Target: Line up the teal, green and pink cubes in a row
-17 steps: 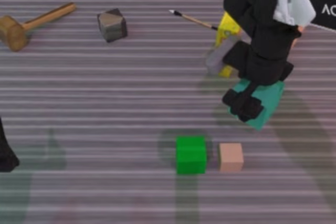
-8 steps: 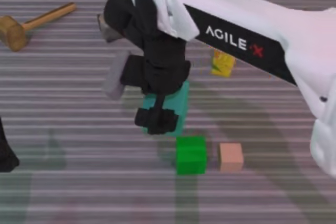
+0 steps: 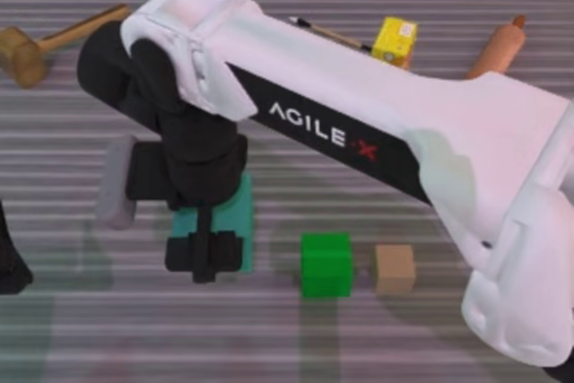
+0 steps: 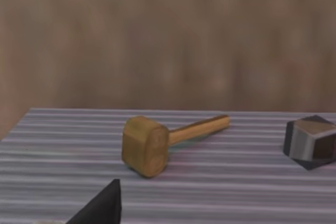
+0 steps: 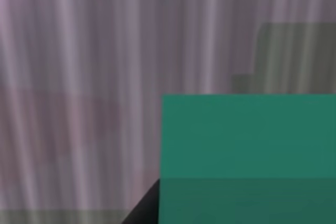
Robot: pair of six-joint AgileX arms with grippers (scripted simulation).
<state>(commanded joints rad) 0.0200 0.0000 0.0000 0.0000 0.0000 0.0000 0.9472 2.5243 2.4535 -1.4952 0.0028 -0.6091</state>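
The teal cube (image 3: 229, 214) sits in my right gripper (image 3: 204, 256), which is shut on it, to the left of the green cube (image 3: 326, 264). A gap separates teal from green. The pink cube (image 3: 395, 268) rests on the table just right of the green one, roughly level with it. In the right wrist view the teal cube (image 5: 247, 145) fills the near corner beside one dark finger (image 5: 149, 211); I cannot tell whether it touches the table. My left gripper (image 3: 9, 262) is parked at the left edge, with one fingertip (image 4: 102, 205) showing.
A wooden mallet (image 3: 27, 51) lies at the back left, also in the left wrist view (image 4: 147, 145), with a dark grey faceted block (image 4: 312, 142) beside it. A brush (image 3: 327, 33), a yellow box (image 3: 395, 40) and a brown roller (image 3: 498, 47) lie along the back.
My right arm swept leftwards across the table with the teal cube, from the right back area to a spot left of the green cube. Green and pink cubes stayed put.
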